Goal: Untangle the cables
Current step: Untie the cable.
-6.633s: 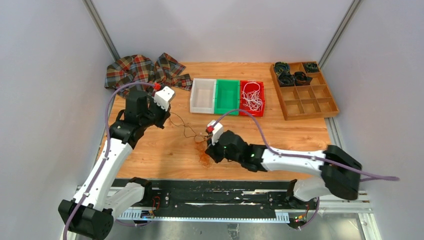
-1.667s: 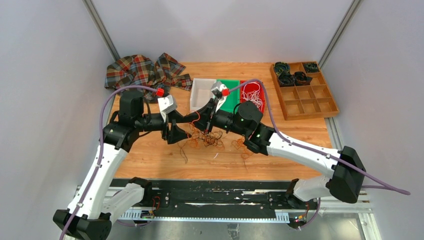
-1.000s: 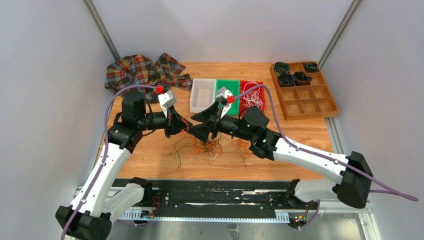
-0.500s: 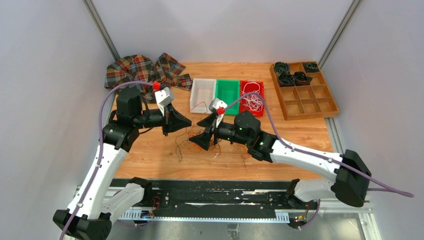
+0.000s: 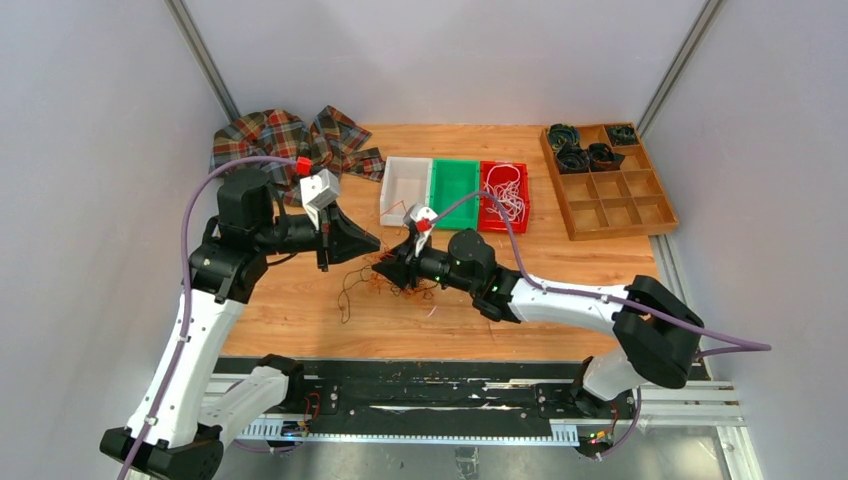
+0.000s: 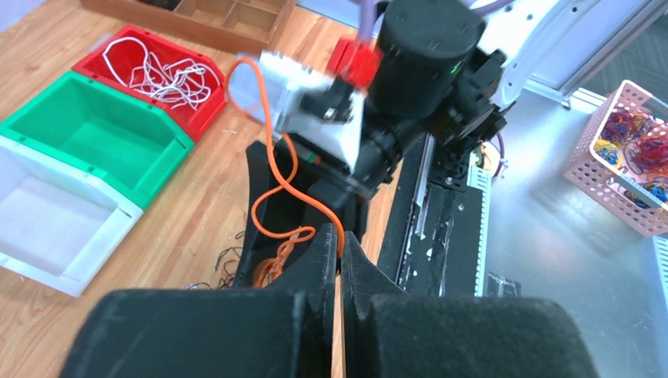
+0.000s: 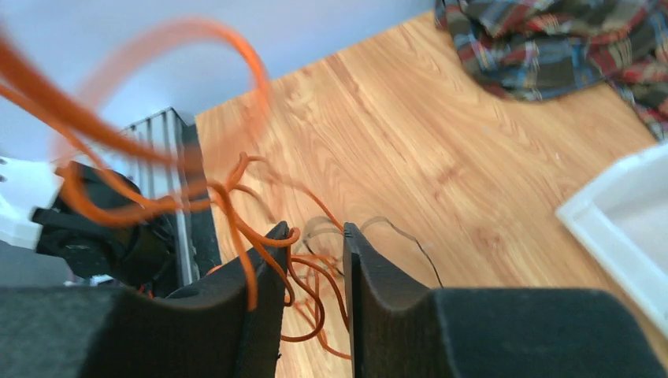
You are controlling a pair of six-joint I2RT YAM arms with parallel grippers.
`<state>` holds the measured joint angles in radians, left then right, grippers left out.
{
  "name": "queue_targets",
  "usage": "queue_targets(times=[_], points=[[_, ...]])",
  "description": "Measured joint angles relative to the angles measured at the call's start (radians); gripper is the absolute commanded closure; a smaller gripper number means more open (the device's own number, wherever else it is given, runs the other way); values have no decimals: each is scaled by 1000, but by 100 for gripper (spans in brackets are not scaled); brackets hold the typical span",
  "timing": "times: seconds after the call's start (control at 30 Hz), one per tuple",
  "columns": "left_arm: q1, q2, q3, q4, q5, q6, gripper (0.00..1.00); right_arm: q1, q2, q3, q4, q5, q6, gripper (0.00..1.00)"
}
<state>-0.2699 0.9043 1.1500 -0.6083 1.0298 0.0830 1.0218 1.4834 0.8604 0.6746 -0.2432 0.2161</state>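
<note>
Grey walls enclose a wooden surface (image 5: 600,280). Over the last second both arms have moved toward the left of it. The left claw (image 6: 340,244) has drawn back from the middle and stays shut on one orange cable (image 6: 272,177), which loops up from its tips. The right claw (image 7: 315,232) has come down above the tangled cables (image 5: 385,285) near the centre and narrowed from a wide stance to a small gap. Orange strands cross that gap, apparently unclamped. The tangle, previously spread wider, now lies bunched between the two claws. Judged from this, one strand is being pulled free while the knot is steadied. White cables (image 5: 505,195) lie in the red bin (image 5: 505,228). No brand, label or writing is legible.
</note>
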Motion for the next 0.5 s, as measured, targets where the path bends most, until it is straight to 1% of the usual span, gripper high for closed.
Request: queue_targets(times=[0.2,0.37,0.5], points=[[0,-7,74,-43,17,11,99,-12,35,-166,77,79,13,71],[7,-11,103,-65,16,11,99,-23,79,-235,99,128,26,70],[18,-7,145,-84,-16,10,99,-23,82,-307,141,162,36,71]])
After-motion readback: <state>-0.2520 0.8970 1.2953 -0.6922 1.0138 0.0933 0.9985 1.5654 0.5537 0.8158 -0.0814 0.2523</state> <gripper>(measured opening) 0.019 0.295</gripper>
